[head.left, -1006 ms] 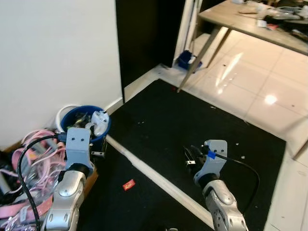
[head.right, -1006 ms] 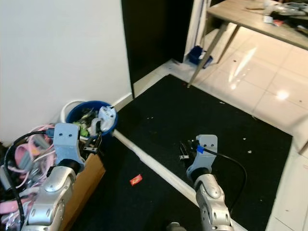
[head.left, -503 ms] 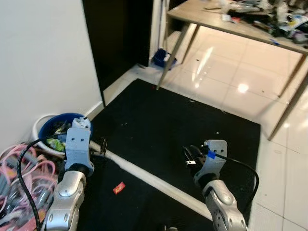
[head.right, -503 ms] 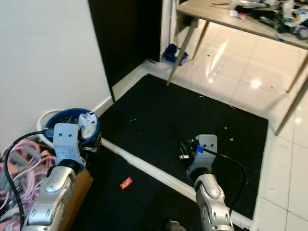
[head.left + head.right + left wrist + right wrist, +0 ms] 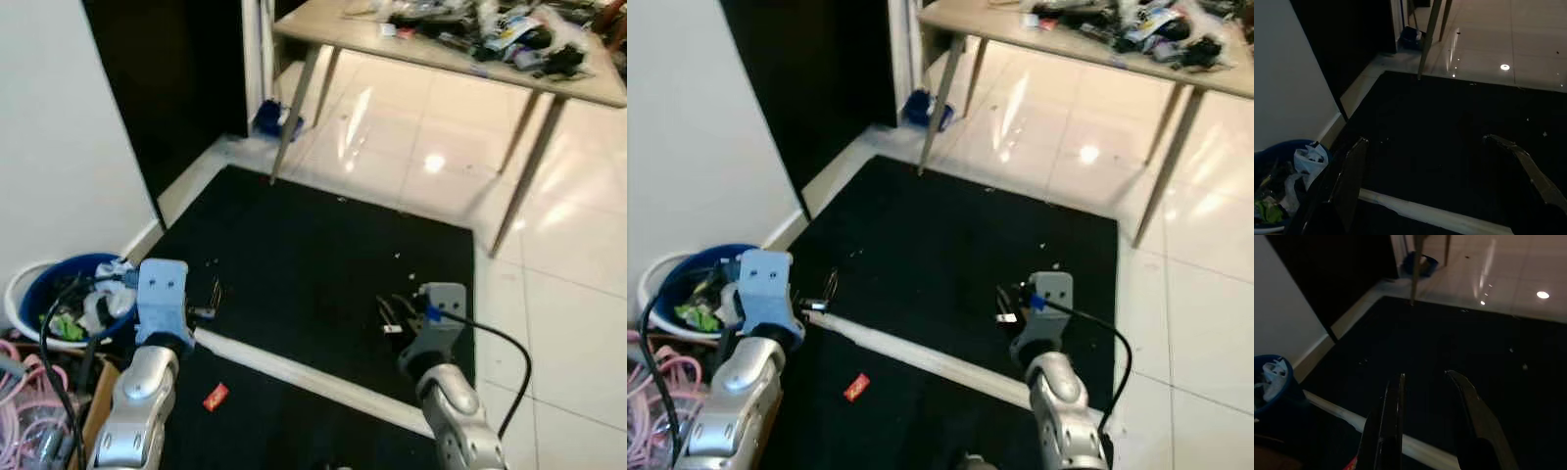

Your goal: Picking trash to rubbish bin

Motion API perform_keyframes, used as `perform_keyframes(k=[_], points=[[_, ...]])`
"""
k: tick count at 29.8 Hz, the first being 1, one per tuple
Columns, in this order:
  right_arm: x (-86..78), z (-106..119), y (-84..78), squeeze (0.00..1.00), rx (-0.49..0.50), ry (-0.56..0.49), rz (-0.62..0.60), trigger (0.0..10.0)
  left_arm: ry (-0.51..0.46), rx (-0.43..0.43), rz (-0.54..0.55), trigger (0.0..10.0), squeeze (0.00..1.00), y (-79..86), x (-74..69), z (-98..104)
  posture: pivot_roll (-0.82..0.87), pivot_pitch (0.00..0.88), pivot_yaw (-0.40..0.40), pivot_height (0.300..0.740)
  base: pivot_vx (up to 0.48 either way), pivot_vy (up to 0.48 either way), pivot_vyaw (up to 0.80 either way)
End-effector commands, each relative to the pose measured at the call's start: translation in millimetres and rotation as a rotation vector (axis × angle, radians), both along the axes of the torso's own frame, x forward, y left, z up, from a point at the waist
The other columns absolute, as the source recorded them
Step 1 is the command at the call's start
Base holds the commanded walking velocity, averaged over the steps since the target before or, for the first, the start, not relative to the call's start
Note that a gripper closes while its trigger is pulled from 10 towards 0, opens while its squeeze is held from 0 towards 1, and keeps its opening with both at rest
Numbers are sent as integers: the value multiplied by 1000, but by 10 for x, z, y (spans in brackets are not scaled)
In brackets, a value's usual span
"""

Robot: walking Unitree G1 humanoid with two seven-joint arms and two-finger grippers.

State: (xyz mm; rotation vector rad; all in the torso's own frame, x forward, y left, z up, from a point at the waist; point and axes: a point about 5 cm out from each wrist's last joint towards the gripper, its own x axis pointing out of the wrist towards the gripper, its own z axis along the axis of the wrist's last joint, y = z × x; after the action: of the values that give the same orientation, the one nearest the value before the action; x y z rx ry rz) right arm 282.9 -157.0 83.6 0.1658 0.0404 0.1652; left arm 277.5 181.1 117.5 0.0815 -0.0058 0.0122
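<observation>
We see a small red wrapper (image 5: 215,397) lying flat on the black mat, near a pale strip (on the side nearer us). The blue rubbish bin (image 5: 27,294) stands by the white wall, holding crumpled white and green trash.

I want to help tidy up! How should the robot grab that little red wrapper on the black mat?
Best from straight above. The red wrapper lies flat on the black mat, so the fingers should probably pinch across its narrow middle. It sits near the left gripper, whose fingers are open, and not far from the blue bin.
</observation>
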Motion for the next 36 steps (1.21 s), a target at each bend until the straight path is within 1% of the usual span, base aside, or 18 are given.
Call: perform_keyframes(k=[1,7,17,27,31,36], points=[[-28,-43,10,0,16,20,0,10000,21,-1,5,10000,0,8,-30,-57,21,153,-11,740,0,0,-500],[-28,-45,16,0,14,22,5,10000,23,-2,2,10000,0,-7,-49,-66,22,149,-13,740,0,0,-497],[-43,-56,16,0,14,25,2,10000,24,1,2,10000,0,17,-57,-68,19,144,-9,740,0,0,-499],[-43,-53,7,0,9,25,5,10000,20,0,-2,10000,0,2,-43,-60,20,137,-14,740,0,0,-498],[-42,-46,18,0,-13,17,22,10000,18,-3,4,10000,0,8,-45,-58,19,142,-13,740,0,0,0],[-45,-64,28,0,-7,32,20,10000,10,-19,15,10000,0,21,-49,-43,22,154,-16,740,0,0,0]])
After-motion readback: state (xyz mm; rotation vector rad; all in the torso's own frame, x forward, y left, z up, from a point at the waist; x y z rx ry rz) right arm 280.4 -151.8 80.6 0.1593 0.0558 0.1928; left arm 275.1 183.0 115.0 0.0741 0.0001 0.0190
